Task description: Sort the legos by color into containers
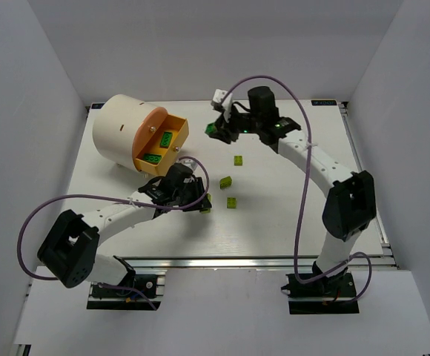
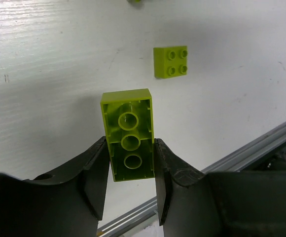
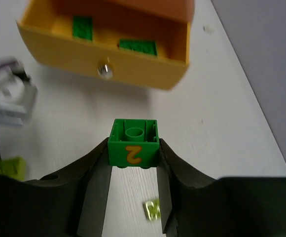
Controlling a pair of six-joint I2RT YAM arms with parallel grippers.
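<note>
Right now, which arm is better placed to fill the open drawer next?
Right. The right gripper holds a green brick and faces the drawer, which holds green bricks. The left gripper holds a lime brick, which doesn't match.

1. The open orange drawer juts from the cream drum. Its top is uncovered, and two stored green bricks lie inside.
2. The left claw, clamped on a lime brick, crowds the drawer's near side.
3. The right claw, gripping a green brick marked 2, hangs beyond the drawer's front.
4. Three loose lime bricks dot mid-table.
5. White walls close off left, back and right.
</note>
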